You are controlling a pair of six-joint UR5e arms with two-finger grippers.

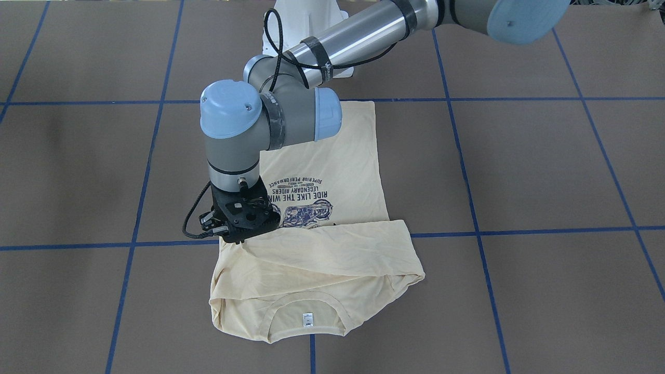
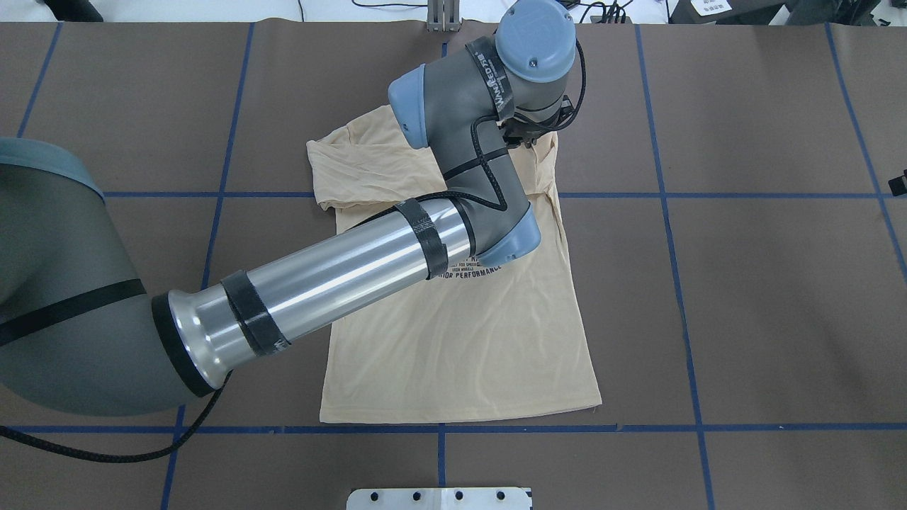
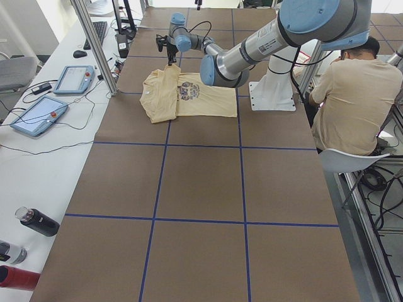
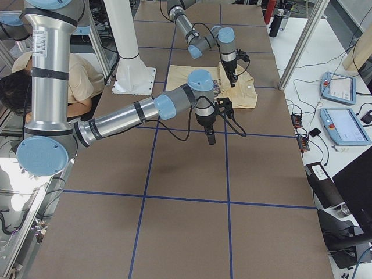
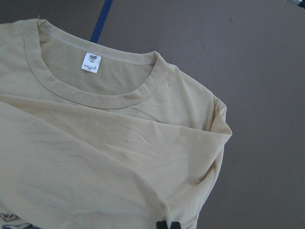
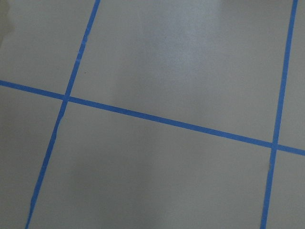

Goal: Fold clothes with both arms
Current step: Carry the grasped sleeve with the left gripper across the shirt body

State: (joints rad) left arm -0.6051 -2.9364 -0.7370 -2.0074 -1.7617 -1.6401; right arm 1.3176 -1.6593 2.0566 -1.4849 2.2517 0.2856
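The pale cream shirt (image 1: 332, 166) lies flat on the brown table, print up, hem toward the robot's base. A sleeve band is folded across its collar end, and the ribbed neck and white label (image 5: 90, 62) show in the left wrist view. My left gripper (image 1: 236, 236) reaches across from the left of the overhead view (image 2: 528, 138) to the shirt's edge by the folded band. Its black fingertips (image 5: 162, 225) stand close together, pinched on the cloth. My right gripper (image 4: 210, 138) hangs over bare table to the side of the shirt (image 4: 244, 96); I cannot tell its state.
Blue tape lines (image 6: 167, 121) grid the table. The white pedestal (image 1: 306, 31) stands behind the shirt. A seated person (image 3: 352, 94) is beside the robot. Tablets (image 3: 38, 116), bottles (image 3: 38, 221) and a metal post (image 3: 94, 44) line the side bench.
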